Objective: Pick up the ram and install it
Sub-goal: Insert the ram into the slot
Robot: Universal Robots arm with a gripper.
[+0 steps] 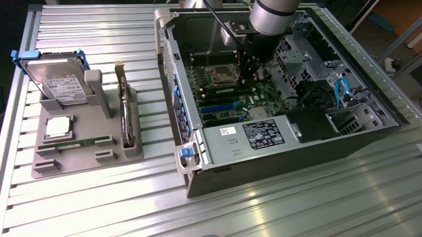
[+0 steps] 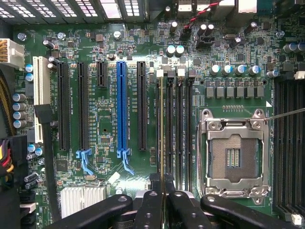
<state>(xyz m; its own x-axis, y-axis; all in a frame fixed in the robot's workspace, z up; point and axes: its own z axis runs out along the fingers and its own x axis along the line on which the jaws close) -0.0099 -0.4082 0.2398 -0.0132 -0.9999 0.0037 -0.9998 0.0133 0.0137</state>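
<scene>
Ram (image 2: 162, 138) stands edge-on, pinched between the narrow fingers (image 2: 153, 202), along the memory slots (image 2: 180, 124) beside the CPU socket (image 2: 233, 157).

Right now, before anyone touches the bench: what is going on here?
A robot arm reaches down into the open computer case. Its hand is shut on the ram, held on edge and lined up with the memory slots beside the empty processor socket. Whether the stick is seated in a slot cannot be told. A hard drive stands on the tray outside the case.
</scene>
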